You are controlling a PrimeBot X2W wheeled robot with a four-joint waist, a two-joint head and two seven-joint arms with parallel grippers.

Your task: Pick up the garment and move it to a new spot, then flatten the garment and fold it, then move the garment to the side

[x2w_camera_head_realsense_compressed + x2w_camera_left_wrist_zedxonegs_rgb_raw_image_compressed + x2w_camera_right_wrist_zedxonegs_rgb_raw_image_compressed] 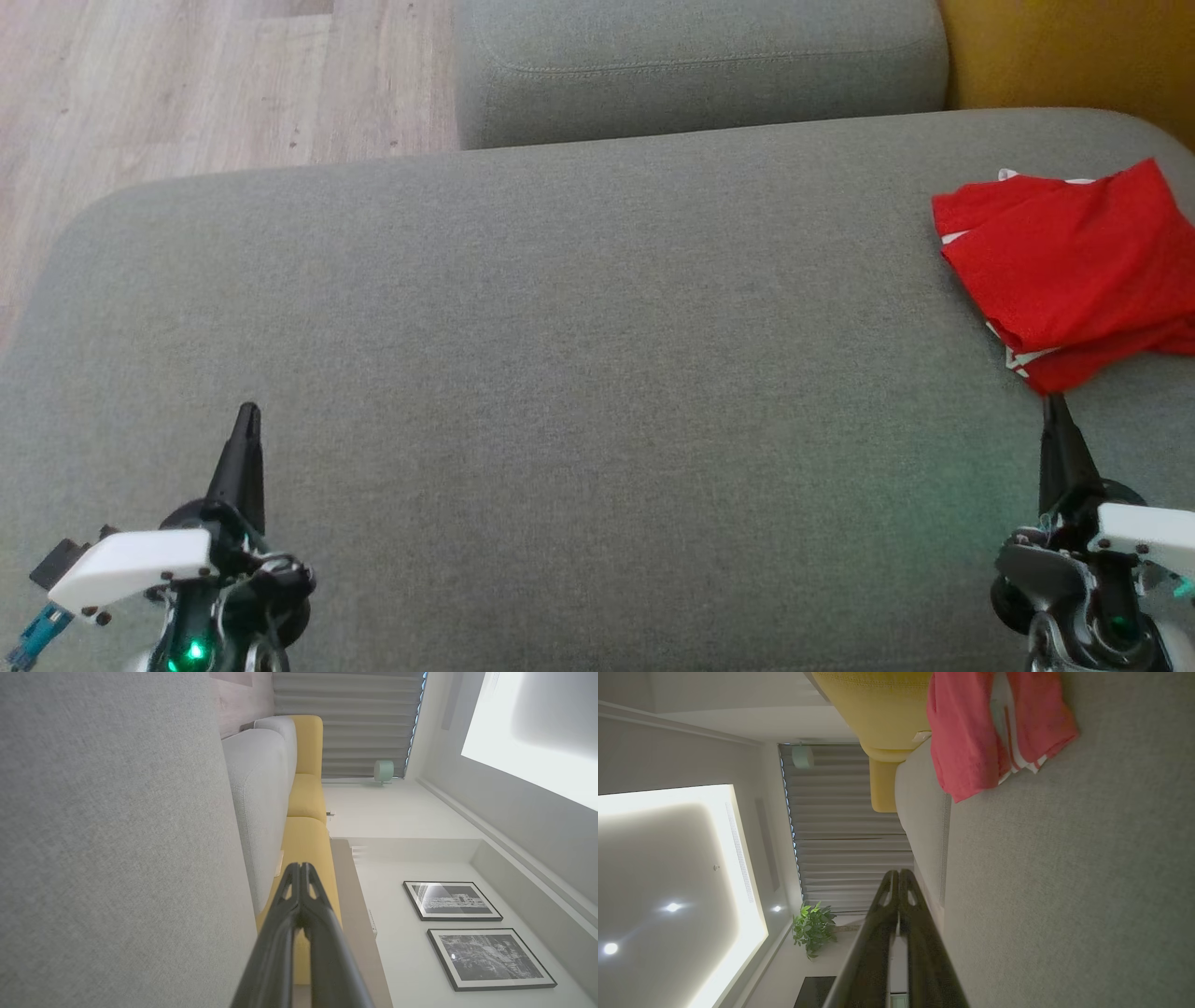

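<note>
The garment (1074,271) is red with white trim and lies folded at the right end of the grey cushion (579,373). In the right wrist view the garment (971,732) sits near the top. My right gripper (1056,403) is shut and empty, its tip just below the garment's near corner, apart from it. Its fingers (899,875) are pressed together in the right wrist view. My left gripper (247,413) stands shut and empty at the lower left, far from the garment. In the left wrist view its fingers (301,868) touch each other.
A second grey cushion (700,65) stands behind the first one. A yellow seat (1064,51) shows at the top right, and wooden floor (187,84) at the top left.
</note>
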